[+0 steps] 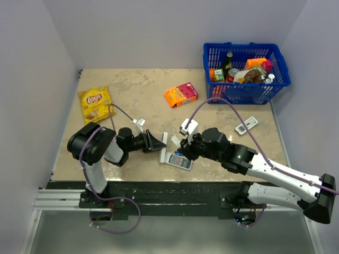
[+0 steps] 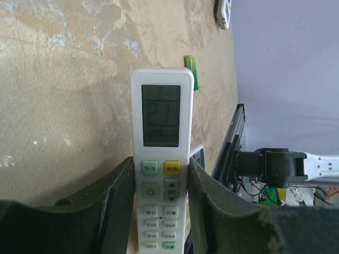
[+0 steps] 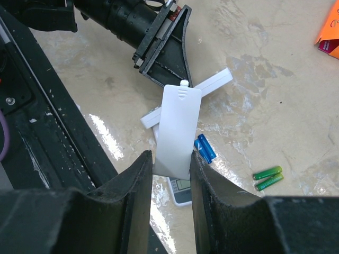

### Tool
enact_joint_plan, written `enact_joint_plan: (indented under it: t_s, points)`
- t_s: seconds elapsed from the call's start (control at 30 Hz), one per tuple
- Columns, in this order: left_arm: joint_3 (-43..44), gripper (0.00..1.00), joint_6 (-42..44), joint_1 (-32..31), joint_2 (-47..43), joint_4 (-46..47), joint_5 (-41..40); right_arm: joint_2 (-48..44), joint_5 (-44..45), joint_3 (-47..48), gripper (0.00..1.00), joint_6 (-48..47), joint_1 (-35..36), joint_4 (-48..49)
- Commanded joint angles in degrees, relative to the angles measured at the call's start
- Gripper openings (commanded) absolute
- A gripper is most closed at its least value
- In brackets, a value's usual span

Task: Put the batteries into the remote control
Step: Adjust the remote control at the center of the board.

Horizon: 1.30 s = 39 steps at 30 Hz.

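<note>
The left gripper (image 2: pixel 161 168) was clamped on the long edges of the remote control (image 2: pixel 161 106). It held the remote clear of the table (image 1: pixel 132 95), near six o'clock from the table's centre, with the display face turned toward the left wrist camera. In the right wrist view the same remote appeared edge-on as a slim white stick, so its back seemed to face the right arm.

The right gripper (image 3: pixel 170 156) was pinched on a flat white battery cover (image 3: pixel 179 127), held just in front of that back (the cover very likely belonged to it). A grey-white remote (image 1: pixel 180 162) lay on the table at six o'clock of the cover. A pair of blue batteries (image 3: pixel 204 148) sat at four o'clock, with a green pair (image 3: pixel 267 178) farther out the same way. The compartment itself was hidden.

The step in hand looked like the end of opening up: cover off, loading not yet begun. The next move called for the right gripper to set the cover down on bare table, find a cell and pinch it across its middle. It would then bring the cell to the open back with the poles matched, while the remote lay on the table, free of the left gripper.
</note>
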Motion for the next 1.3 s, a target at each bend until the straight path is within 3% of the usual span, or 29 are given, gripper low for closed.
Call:
enact_joint_plan:
  t_s: [0.0,0.17,0.47,0.5,0.53,0.57,0.73,0.93,1.27]
  points:
    - [1.9,0.33,6.4,-0.1,-2.6,-5.0,-2.7,-2.0,0.0,-0.4,0.04,1.3,-0.2,1.3]
    - [4.0,0.46,12.8,-0.1,-6.3,-19.5,-7.5,-2.7,-0.1,-0.8,0.04,1.6,-0.2,1.3]
    - [8.5,0.56,22.7,-0.2,-12.4,-39.0,-17.0,-3.2,-0.1,-1.1,0.04,1.8,-0.2,1.2]
    - [8.8,0.61,23.2,-0.2,-14.2,-41.6,-17.9,-3.3,-0.2,-1.0,0.04,1.6,-0.2,1.3]
    - [9.2,0.73,23.9,-0.3,-15.1,-43.1,-20.0,-3.1,-0.2,-1.1,0.04,1.6,-0.2,1.3]
    - [10.5,0.79,25.3,-1.1,-16.1,-44.8,-21.6,-3.2,-0.2,-1.1,0.04,1.7,-0.1,1.3]
    - [16.9,0.9,29.0,-8.1,-21.5,-58.3,-35.3,-3.6,0.0,-1.1,0.04,1.8,-0.2,0.8]
    - [25.7,0.9,31.9,-18.7,-21.2,-69.9,-51.0,-5.1,0.8,-1.8,0.04,2.3,-0.2,0.6]
    - [36.2,0.7,34.6,-30.6,-12.2,-78.1,-62.1,-7.5,2.1,-2.5,0.04,3.4,-0.2,-0.8]
